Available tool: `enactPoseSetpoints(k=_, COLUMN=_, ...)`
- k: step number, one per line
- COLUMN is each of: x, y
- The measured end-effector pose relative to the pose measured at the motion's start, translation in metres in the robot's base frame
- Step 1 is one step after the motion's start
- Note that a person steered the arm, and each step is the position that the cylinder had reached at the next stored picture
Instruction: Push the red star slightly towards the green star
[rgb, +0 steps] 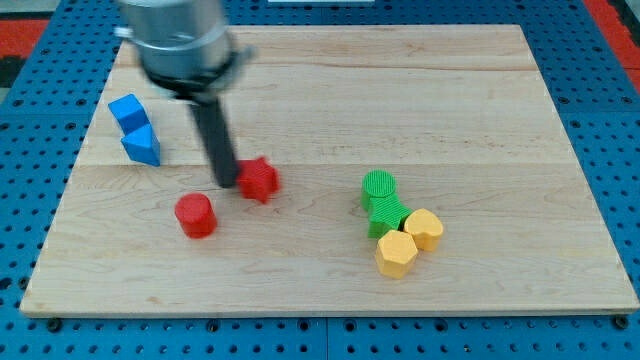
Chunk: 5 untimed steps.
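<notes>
The red star (260, 180) lies left of the board's middle. My tip (227, 184) touches or nearly touches its left side. The green star (388, 216) lies to the right and a little lower, in a cluster with a green round block (379, 186) above it. The rod comes down from the view's top left and looks blurred.
A red round block (195, 215) lies below and left of my tip. Two yellow blocks (397, 254) (425, 229) touch the green star's lower right. Two blue blocks (128, 111) (142, 146) sit near the wooden board's (330, 290) left edge.
</notes>
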<state>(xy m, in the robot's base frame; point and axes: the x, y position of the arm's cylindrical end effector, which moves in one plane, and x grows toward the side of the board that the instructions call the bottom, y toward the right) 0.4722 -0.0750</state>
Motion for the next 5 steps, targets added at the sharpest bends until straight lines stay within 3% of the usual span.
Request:
enactPoseSetpoints(k=1, x=-0.005, y=0.036)
enactPoseSetpoints(k=5, x=-0.021, y=0.035)
